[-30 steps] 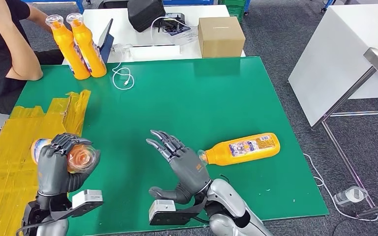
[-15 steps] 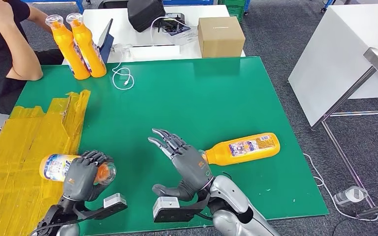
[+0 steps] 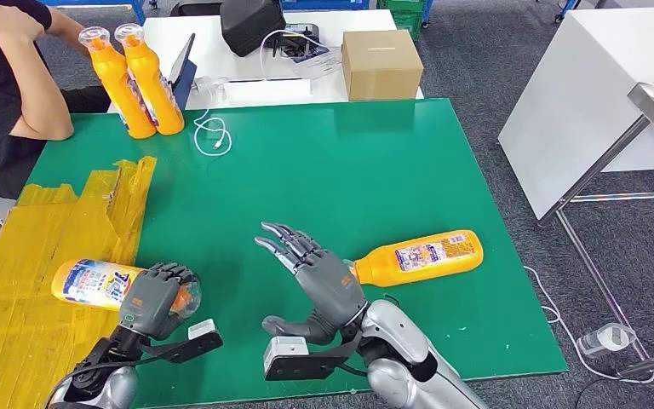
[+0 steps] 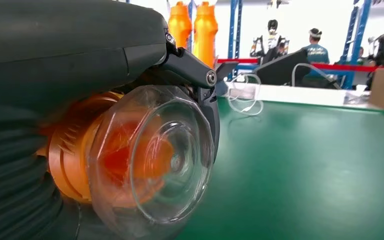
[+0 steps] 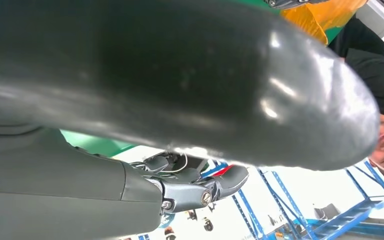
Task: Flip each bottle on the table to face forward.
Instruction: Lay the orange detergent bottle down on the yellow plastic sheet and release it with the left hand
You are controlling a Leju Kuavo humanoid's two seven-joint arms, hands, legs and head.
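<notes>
Orange bottle (image 3: 94,284) lying on its side at my 8 o'clock, on the yellow sheet (image 3: 25,281), label up. My left hand (image 3: 157,300) is clenched around its neck; the left wrist view shows the clear cap (image 4: 152,160) right in front of the lens with my fingers (image 4: 70,45) wrapped over it. My right hand (image 3: 319,277) sits at 6 o'clock, released, fingers apart, holding nothing. Second orange bottle (image 3: 417,257) lies flat on the green mat (image 3: 324,170) at about 4 o'clock, cap end just beside the back of my right hand; contact unclear. Far out at 10 o'clock, two upright bottles (image 3: 136,81) stand together at the mat's far edge, a person's arm (image 3: 38,102) next to them. White cable (image 3: 213,132) just right of those. Cardboard box (image 3: 381,64) at 1 o'clock on the white table (image 3: 221,43).
</notes>
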